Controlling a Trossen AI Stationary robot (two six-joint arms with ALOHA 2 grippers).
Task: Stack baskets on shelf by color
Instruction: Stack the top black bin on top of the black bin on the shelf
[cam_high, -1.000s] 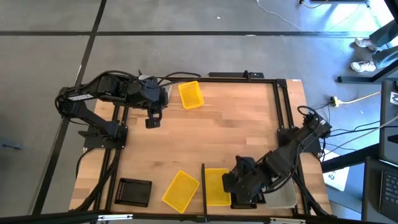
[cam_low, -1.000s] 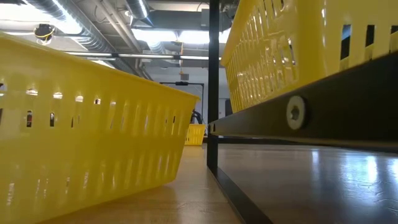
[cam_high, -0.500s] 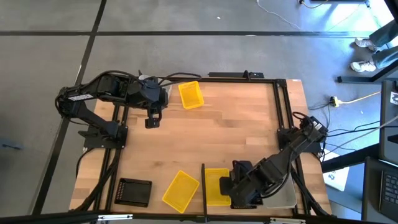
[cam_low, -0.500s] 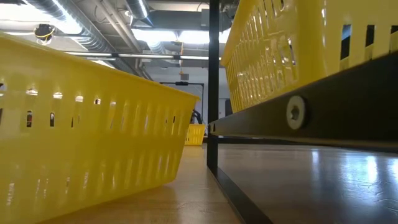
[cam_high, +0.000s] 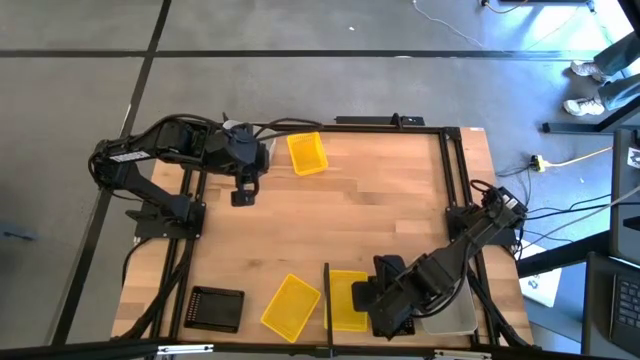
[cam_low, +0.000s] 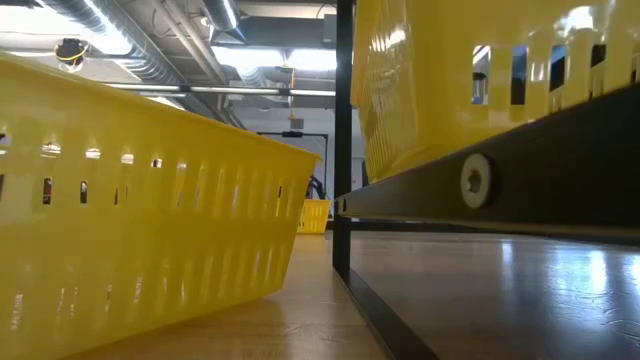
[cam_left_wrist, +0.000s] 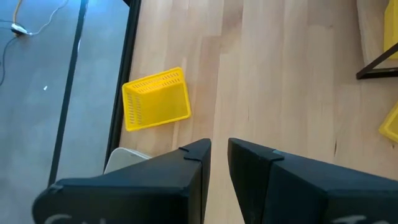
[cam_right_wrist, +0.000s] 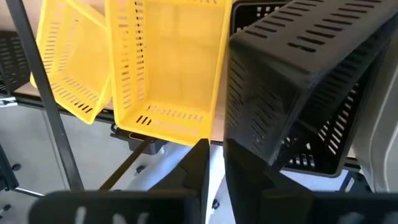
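Now, right end effector (cam_high: 372, 300): over shelf's near right, fingers narrowly apart; grip unclear.
Left end effector (cam_high: 241, 197): idle far left, slightly parted.
Black basket (cam_right_wrist: 292, 93): tilted beside yellow basket (cam_right_wrist: 168, 62).
Risk: tilted basket tipping, missing its stack.

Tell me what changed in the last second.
The right gripper shifted slightly by the black basket on the shelf. In the low view the yellow basket on the shelf shifted. The left gripper and the other yellow baskets stayed put.
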